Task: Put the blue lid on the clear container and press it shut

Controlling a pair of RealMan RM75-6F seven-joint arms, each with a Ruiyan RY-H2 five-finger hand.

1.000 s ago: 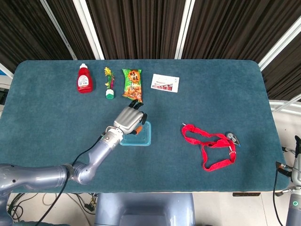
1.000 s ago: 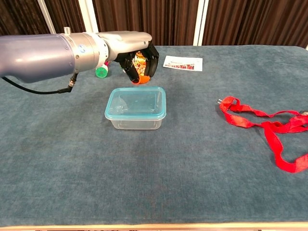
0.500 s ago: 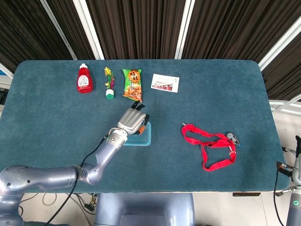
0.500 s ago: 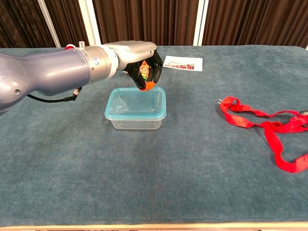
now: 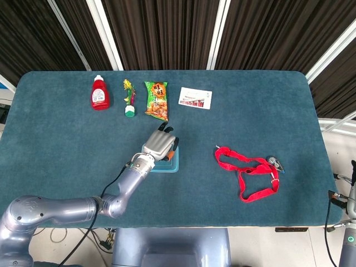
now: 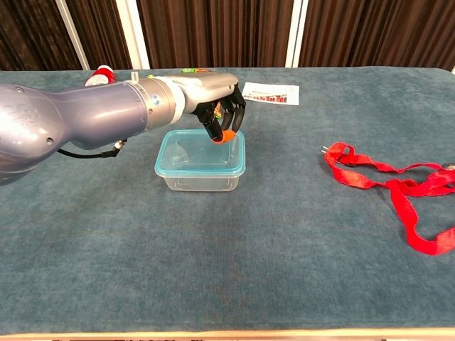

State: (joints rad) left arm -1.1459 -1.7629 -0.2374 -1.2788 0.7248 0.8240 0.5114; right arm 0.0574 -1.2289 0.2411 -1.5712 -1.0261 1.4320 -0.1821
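Centrally on the teal cloth-covered table [image 5: 267, 105] sits the clear container [image 6: 200, 177], a shallow rounded rectangle whose long axis runs side to side across the chest view, mouth upward. The blue lid [image 6: 192, 158] already lies flat on its rim, aligned with it. Over the container's far edge the left hand [image 6: 217, 110] hangs with fingers curled downward, orange-tipped fingertips [image 6: 225, 136] at or just above the lid's back portion; whether they press it cannot be told, and the hand grips nothing. Beyond the container stand a red bottle [image 5: 100, 93], a green-capped item [image 5: 129, 104], a snack packet [image 5: 157, 100] and a white card [image 5: 195, 98]. Right of the container, well apart, lies a red strap [image 5: 247, 172]. Dark vertical curtains [image 5: 167, 30] with white strips back the table.
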